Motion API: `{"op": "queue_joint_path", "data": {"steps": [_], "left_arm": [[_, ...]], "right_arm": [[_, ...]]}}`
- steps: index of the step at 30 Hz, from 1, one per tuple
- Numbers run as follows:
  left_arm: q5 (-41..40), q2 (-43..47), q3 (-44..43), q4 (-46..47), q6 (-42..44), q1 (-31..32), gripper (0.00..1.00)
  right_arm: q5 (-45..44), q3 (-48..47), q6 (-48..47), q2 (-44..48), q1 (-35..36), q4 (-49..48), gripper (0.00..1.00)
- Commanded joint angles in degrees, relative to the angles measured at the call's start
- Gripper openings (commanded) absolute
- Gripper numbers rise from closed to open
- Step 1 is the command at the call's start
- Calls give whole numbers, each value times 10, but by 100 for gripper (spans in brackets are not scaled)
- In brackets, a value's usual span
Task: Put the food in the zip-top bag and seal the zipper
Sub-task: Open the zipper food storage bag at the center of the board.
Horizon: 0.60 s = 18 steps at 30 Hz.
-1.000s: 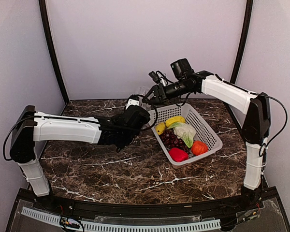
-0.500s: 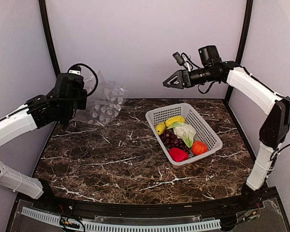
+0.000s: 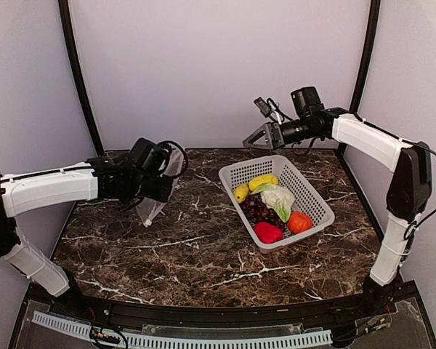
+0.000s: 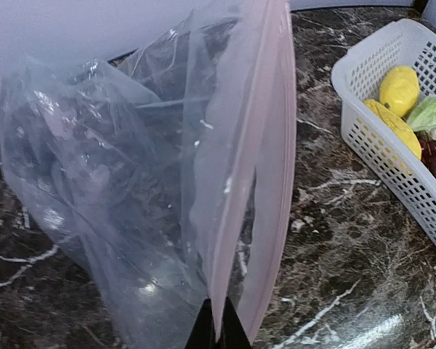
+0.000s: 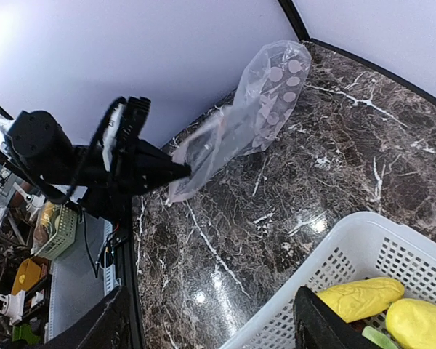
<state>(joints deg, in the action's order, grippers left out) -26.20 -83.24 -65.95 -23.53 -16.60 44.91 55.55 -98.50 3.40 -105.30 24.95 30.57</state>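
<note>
One outstretched arm (image 3: 58, 187), bag (image 3: 154, 211) in claw (image 4: 217, 331)

We've got a bag (image 4: 116, 189) of thin clear plastic film, crinkly and shiny where the light hits, with a smooth pinkish zipper strip (image 4: 254, 145). The table (image 3: 203, 254) looks like polished dark marble, super glossy. The basket (image 4: 392, 156) is white perforated plastic, fairly matt. The yellow pieces (image 5: 360, 297) look matt and wrinkly, and the red pepper (image 3: 268, 233) has a sheen.
</note>
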Motion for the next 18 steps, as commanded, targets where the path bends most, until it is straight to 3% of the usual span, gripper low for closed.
{"op": "queue_joint_path", "data": {"steps": [1, 4, 12, 18], "left_arm": [[145, -3, 63, 229, -134, 3, 1], [144, -23, 64, 300, -156, 3, 1], [132, -46, 40, 334, -166, 10, 1], [136, -51, 32, 338, -172, 17, 1]], "right_arm": [[-19, -18, 19, -27, 46, -17, 73], [-47, -46, 50, -53, 66, -14, 73], [-94, -135, 79, -139, 106, 19, 71], [-77, -192, 81, -190, 117, 17, 54]]}}
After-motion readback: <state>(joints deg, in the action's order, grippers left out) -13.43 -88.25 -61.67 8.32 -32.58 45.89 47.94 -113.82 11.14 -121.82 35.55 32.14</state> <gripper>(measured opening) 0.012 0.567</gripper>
